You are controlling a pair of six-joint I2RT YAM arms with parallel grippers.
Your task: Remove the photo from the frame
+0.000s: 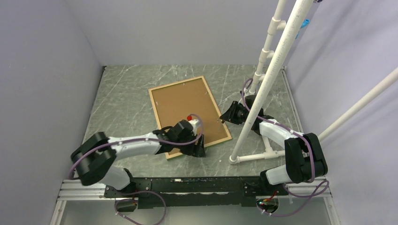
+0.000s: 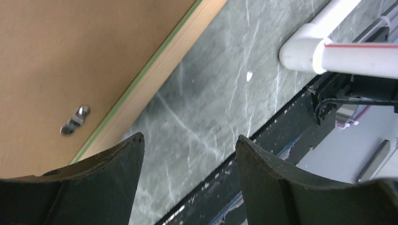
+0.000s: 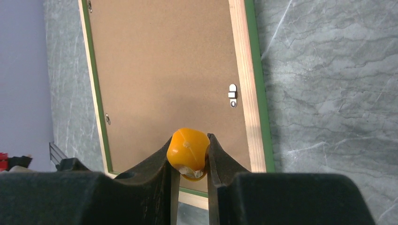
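The frame (image 1: 176, 83) lies face down on the table, its light wood rim up and a thin green edge showing. The brown backing board (image 1: 185, 108) fills it, and the photo is hidden beneath. My left gripper (image 1: 197, 149) is open over the middle of the frame's near edge; in the left wrist view (image 2: 187, 140) its jaws stand apart above bare table, beside the rim (image 2: 155, 89) and a metal clip (image 2: 75, 119). My right gripper (image 1: 224, 116) hovers at the frame's right edge. In the right wrist view (image 3: 189, 137) it is shut on a small orange knob (image 3: 187, 150), above the board (image 3: 164, 70).
A white PVC pipe stand (image 1: 263, 84) rises at the right, its foot (image 1: 253, 157) on the table near the frame's near right corner; it shows in the left wrist view (image 2: 328, 47). A black rail (image 1: 187, 185) runs along the near edge. Another clip (image 3: 233, 95) sits by the rim.
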